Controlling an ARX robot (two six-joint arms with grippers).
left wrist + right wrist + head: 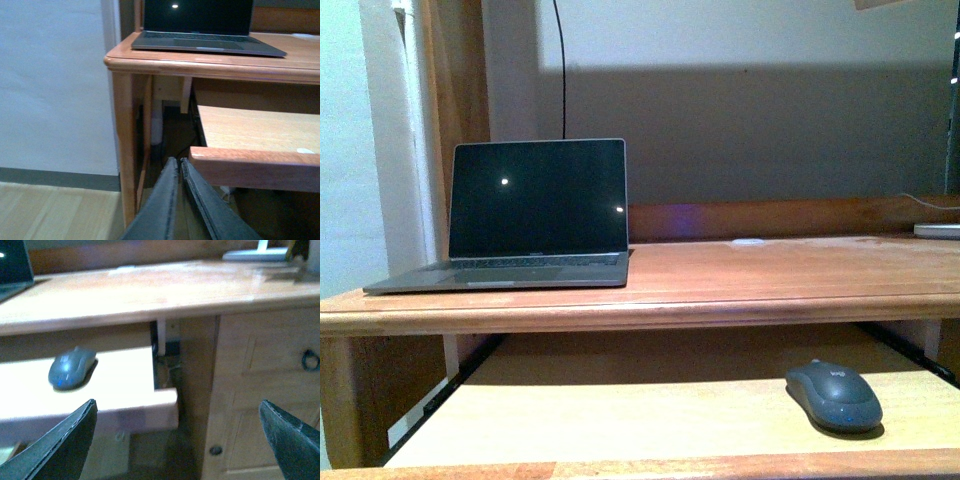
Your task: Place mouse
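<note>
Mouse (833,396) at right front of pull-out shelf (620,410); left end effector (179,163) clenched, right end effector (177,405) released.

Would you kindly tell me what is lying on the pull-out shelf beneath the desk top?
The mouse rests on the shelf, toward its right side. A small pale spot near its front edge is too small to identify. The desk top hides the shelf's rear.

The front view is dim and warm. A broad shadow covers the lower wall (750,130), and two small glare spots sit on the dark laptop screen (538,198). The mouse (833,396) casts a thin shadow on the pull-out shelf (620,410). The right wrist view is soft and blurred, its pull-out shelf (150,290) washed out almost white.
</note>
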